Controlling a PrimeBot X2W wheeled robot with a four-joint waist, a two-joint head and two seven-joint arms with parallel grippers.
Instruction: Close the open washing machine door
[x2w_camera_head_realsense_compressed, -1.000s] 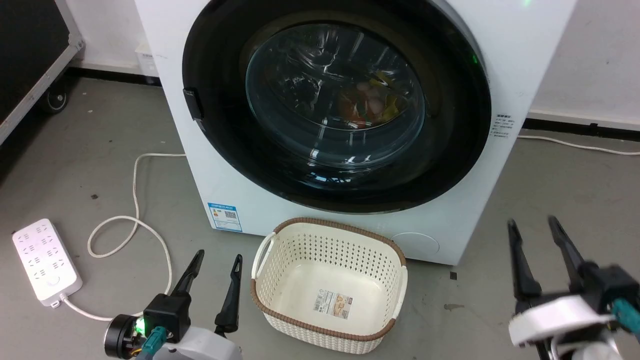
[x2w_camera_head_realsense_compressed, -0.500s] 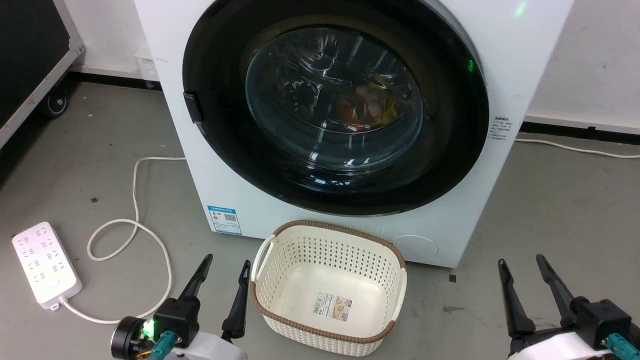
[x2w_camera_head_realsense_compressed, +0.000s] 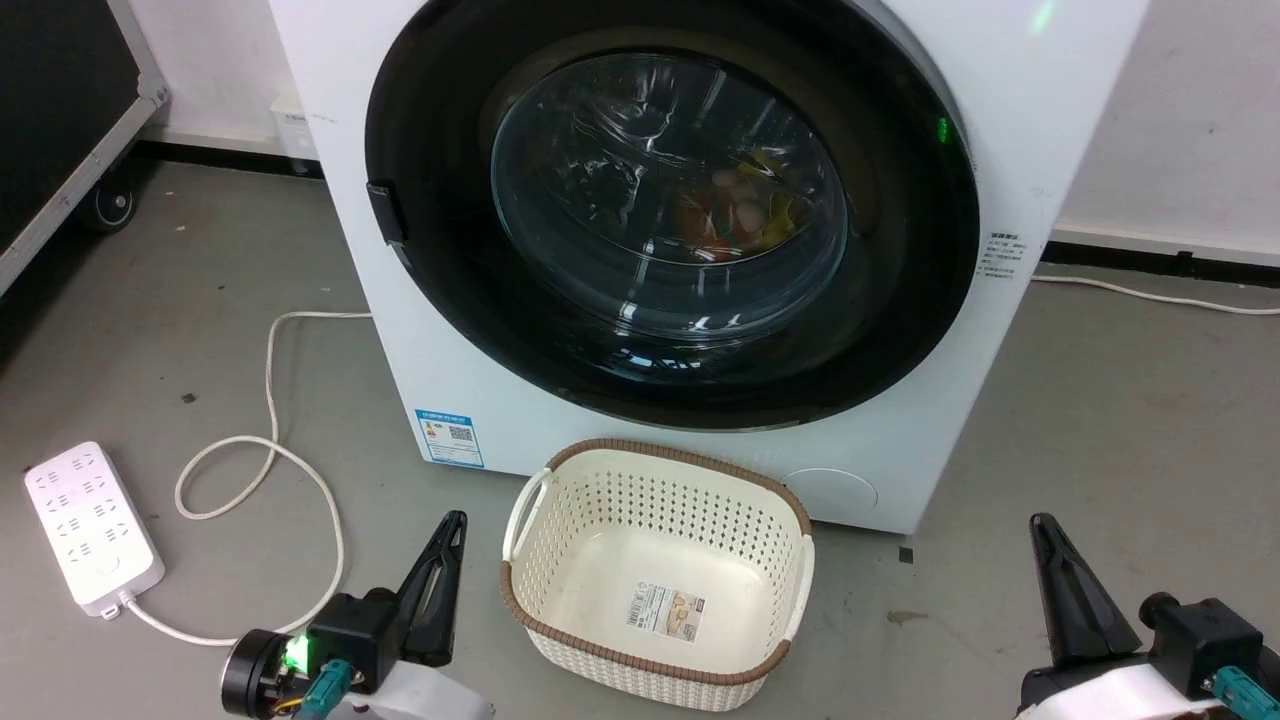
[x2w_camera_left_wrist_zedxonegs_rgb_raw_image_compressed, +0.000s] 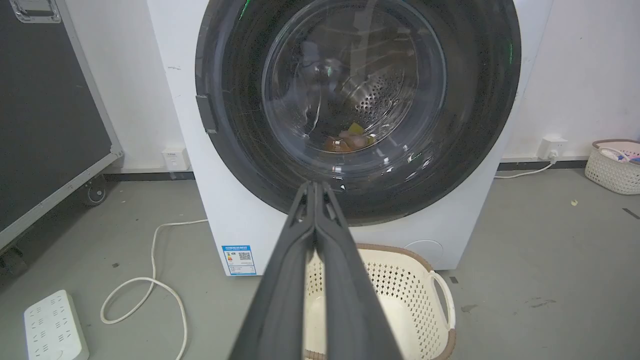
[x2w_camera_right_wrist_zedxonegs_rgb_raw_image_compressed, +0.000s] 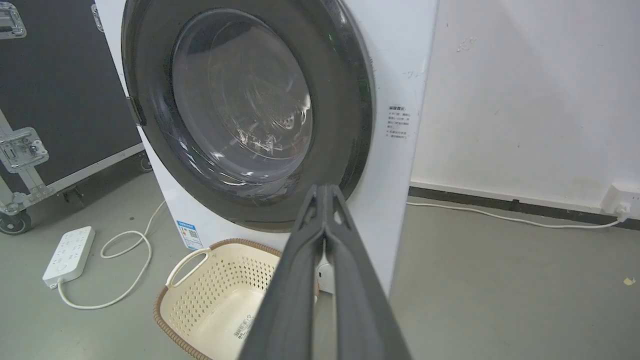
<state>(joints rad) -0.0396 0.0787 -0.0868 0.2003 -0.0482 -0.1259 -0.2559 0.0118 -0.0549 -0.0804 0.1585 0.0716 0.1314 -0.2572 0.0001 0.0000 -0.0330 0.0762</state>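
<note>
Left gripper (x2w_camera_head_realsense_compressed: 453, 528): two long fingers (x2w_camera_left_wrist_zedxonegs_rgb_raw_image_compressed: 280, 290), matte charcoal, tapering to narrow tips, with small cut-outs near the ends. They spring from a boxy black housing (x2w_camera_head_realsense_compressed: 352, 625) with a green light (x2w_camera_head_realsense_compressed: 296, 655) glowing on its rear face. A teal plug (x2w_camera_head_realsense_compressed: 325, 683) sits below it and a stubby black cylinder (x2w_camera_head_realsense_compressed: 243, 686) beside it. The forearm shell (x2w_camera_head_realsense_compressed: 432, 696) is glossy white.

Right gripper (x2w_camera_head_realsense_compressed: 1047, 532): same dark tapered build, with a black right housing (x2w_camera_head_realsense_compressed: 1197, 635), a teal right plug (x2w_camera_head_realsense_compressed: 1236, 686) and a white right shell (x2w_camera_head_realsense_compressed: 1110, 696).

The left hand (x2w_camera_head_realsense_compressed: 455, 522) at 7 o'clock and right hand (x2w_camera_head_realsense_compressed: 1042, 525) at 5 o'clock have both closed their fingers; the right sank lower.
</note>
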